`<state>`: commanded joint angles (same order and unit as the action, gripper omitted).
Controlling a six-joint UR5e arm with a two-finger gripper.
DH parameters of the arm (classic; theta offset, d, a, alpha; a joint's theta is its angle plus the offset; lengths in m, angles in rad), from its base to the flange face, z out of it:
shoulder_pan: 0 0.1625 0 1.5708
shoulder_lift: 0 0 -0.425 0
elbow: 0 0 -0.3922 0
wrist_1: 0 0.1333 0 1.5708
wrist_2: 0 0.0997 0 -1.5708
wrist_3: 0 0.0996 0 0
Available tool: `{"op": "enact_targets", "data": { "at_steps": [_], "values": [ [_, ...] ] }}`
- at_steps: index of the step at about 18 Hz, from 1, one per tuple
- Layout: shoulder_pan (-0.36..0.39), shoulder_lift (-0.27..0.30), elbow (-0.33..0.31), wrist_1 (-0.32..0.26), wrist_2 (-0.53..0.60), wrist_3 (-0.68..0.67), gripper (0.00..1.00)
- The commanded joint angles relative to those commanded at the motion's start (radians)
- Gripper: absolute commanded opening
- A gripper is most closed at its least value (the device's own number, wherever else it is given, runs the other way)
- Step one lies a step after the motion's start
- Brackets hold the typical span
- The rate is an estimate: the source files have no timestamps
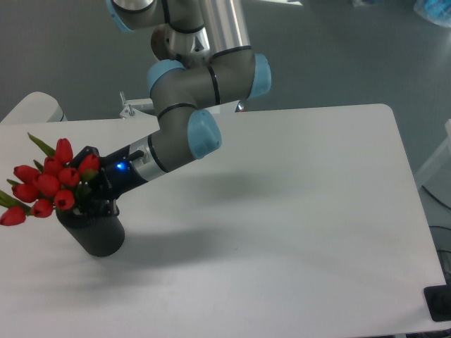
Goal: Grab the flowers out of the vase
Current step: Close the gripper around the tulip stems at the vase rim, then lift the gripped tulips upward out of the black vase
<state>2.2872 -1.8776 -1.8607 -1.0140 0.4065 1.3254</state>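
The flowers (48,182), a bunch of red tulip buds with narrow green leaves, stand in the vase (97,232), a short black cylinder at the left of the white table (282,225). The bunch leans to the left over the vase's mouth. My gripper (90,191) reaches in from the right, right at the flowers just above the vase's rim. Its black fingers are partly hidden among the buds and leaves, so I cannot tell whether they are closed on the stems.
The arm's grey links and blue joints (204,77) stretch from the back centre down to the left. A metal clamp (128,109) sits at the table's far edge. A dark object (438,304) lies at the table's front right corner.
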Motion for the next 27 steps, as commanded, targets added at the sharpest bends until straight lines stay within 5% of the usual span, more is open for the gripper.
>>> {"op": "enact_targets", "data": {
  "at_steps": [13,27],
  "values": [
    [0.046,0.080,0.018,0.000,-0.073,-0.159,0.09],
    [0.112,0.095,0.106,0.000,-0.204,-0.322,0.11]
  ]
}}
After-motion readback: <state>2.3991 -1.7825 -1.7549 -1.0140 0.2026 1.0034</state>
